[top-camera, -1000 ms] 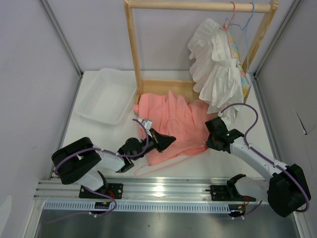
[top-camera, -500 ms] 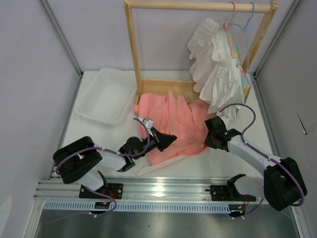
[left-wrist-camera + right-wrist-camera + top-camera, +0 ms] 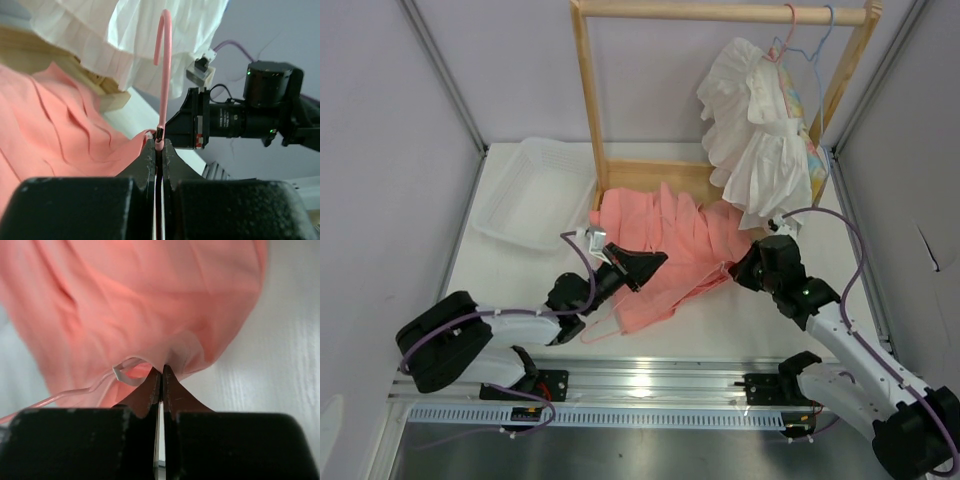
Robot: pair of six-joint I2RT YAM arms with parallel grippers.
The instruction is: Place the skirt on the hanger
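The skirt (image 3: 672,248) lies crumpled at the middle of the bench. Its far edge rests against the base of the wooden rack (image 3: 588,110), which stands along the far edge. The hanger (image 3: 163,75) sits partly inside the cloth, with thin wire showing at the near-left hem.

- Left gripper (image 3: 648,264): fingers clamped on the hanger's neck; the hook extends beyond the fingertips.
- Right gripper (image 3: 744,270): fingers pinched together on the skirt's right-hand hem, with hanger wire just beside the pinch.

A white ruffled garment (image 3: 755,130) hangs from the rack toward the far-right corner. A clear bin (image 3: 535,198) sits near the far-left corner.
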